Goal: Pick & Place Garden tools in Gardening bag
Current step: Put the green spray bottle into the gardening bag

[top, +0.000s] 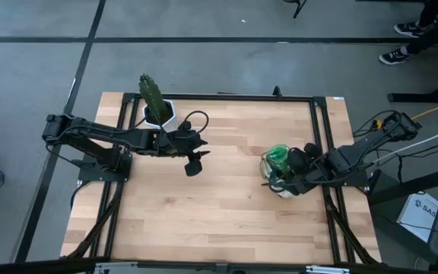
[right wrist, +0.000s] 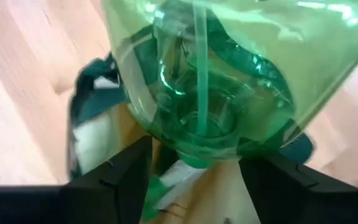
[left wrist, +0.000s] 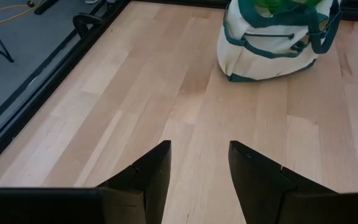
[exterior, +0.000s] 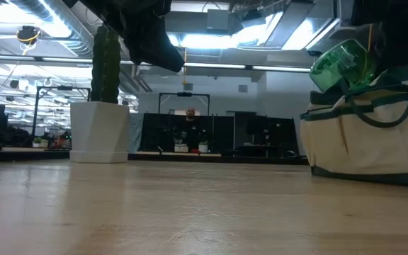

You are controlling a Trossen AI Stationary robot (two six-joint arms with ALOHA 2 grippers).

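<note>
Table (top: 226, 190): wooden, no loose tools in sight.
Gardening bag (top: 280, 185): on my right side.
Spray bottle (top: 280, 157): upside down in the bag, between my right fingers (right wrist: 191, 171), which stand apart.
Left fingers (left wrist: 197, 171): partly open, empty, mid-table.
Progress: apparently near finished.

Spray bottle (top: 279, 157) in bag (top: 281, 188), cactus (top: 152, 97) far left
</note>
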